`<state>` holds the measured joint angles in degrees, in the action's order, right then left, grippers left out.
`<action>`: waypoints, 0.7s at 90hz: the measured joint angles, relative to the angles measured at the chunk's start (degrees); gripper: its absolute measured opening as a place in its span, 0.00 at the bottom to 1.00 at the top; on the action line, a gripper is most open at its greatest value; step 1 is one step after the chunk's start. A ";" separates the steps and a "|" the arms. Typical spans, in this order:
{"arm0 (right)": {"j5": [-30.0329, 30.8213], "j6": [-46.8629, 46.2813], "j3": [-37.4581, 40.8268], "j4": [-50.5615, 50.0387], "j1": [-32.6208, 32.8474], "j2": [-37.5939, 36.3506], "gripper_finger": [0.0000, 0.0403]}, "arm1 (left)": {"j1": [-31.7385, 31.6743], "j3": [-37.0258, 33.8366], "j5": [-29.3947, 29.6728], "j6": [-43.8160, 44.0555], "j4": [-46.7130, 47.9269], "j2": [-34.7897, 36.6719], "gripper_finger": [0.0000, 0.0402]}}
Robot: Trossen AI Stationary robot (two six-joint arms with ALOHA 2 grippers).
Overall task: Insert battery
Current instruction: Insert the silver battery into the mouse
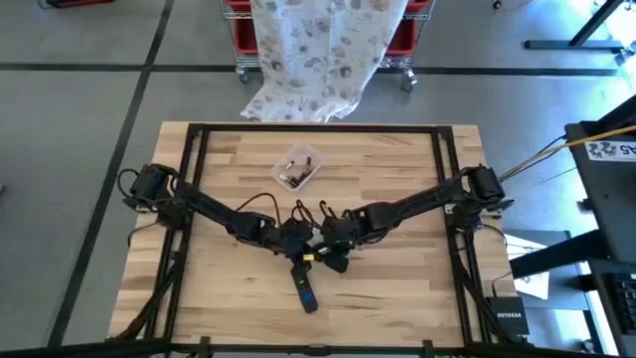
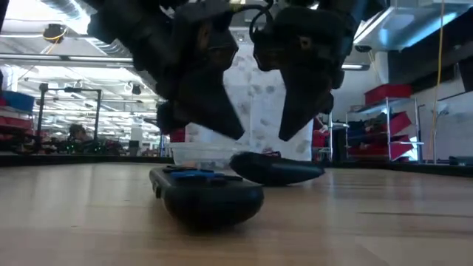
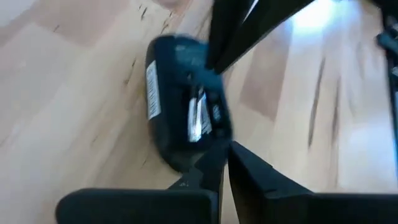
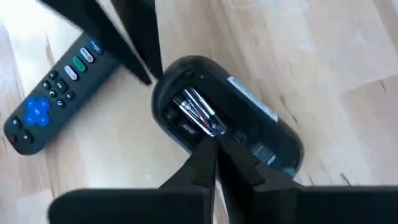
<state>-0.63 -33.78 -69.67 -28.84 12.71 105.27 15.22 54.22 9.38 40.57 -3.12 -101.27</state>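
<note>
Both claws are down at mid-bench over a dark device (image 4: 227,127) lying back-up with its compartment open, a battery (image 4: 198,111) already lying in the slot. The right claw (image 4: 216,144), tips pressed together on nothing, sits at the compartment's edge; the left claw (image 3: 222,152) looks closed and empty too. I'd worry that a push off-centre skids the loose device or pops the battery out, perhaps toward the remote (image 4: 53,93) nearby.
</note>
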 joint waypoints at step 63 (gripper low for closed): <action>-0.08 -3.47 0.02 1.79 -0.39 3.34 0.00 | -0.39 0.04 2.29 -1.57 2.96 -1.11 0.01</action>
<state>-0.71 -37.25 -69.65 -27.04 12.32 108.60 14.83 54.26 11.67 38.99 -0.15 -102.39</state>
